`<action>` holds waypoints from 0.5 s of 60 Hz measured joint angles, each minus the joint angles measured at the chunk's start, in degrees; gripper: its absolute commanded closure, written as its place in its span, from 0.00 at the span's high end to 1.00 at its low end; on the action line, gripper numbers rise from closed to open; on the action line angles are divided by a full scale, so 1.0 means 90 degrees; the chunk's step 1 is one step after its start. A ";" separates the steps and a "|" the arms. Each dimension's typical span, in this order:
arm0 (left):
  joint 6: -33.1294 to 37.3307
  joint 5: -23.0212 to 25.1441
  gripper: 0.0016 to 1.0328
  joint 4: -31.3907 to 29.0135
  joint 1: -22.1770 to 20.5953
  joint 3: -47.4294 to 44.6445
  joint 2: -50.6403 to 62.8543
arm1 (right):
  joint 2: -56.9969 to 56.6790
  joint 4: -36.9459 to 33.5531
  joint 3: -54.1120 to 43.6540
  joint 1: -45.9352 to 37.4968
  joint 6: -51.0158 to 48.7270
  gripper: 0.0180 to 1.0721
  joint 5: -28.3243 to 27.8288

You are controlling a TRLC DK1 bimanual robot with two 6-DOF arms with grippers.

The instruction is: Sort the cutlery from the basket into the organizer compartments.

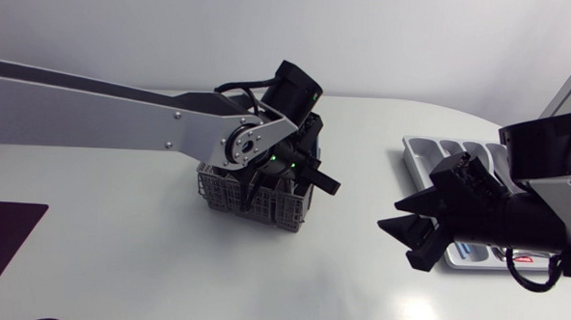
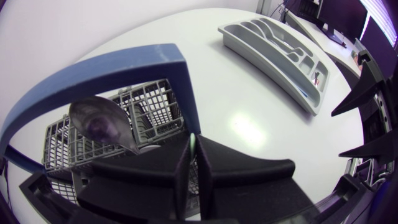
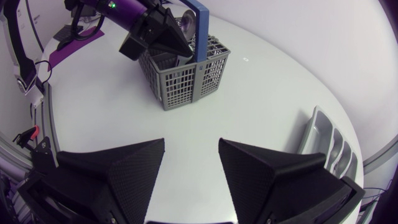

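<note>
Spoon [image 2: 99, 124] in the basket [image 2: 152, 102] shows only in wrist views.

A white, rounded worktop [image 1: 136, 260] carries a dark purple mat [image 1: 0, 239] at one edge; soft glare [image 2: 249, 130] brightens its surface.

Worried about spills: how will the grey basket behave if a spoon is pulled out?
Likely light, since the basket is open mesh. It may slide on the smooth table. Its tall blue handle could help a snagged spoon tilt it.
</note>
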 measured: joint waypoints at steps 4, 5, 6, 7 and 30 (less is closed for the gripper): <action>0.0002 0.0010 0.03 0.0097 0.0000 -0.0155 -0.0165 | 0.0000 0.0000 -0.0017 0.0000 0.0000 0.61 0.0002; 0.0002 0.0012 0.03 0.0114 -0.0002 -0.0185 -0.0211 | 0.0000 0.0000 -0.0019 0.0000 0.0000 0.61 0.0002; 0.0007 0.0012 0.03 0.0134 -0.0002 -0.0214 -0.0253 | 0.0000 0.0002 -0.0019 0.0000 0.0000 0.61 0.0002; 0.0022 0.0012 0.03 0.0148 -0.0002 -0.0245 -0.0316 | 0.0000 0.0000 -0.0019 0.0000 0.0000 0.61 0.0002; 0.0192 0.0648 0.03 0.0199 0.0000 -0.0568 -0.1316 | -0.0002 0.0000 -0.0019 0.0005 -0.0002 0.61 0.0002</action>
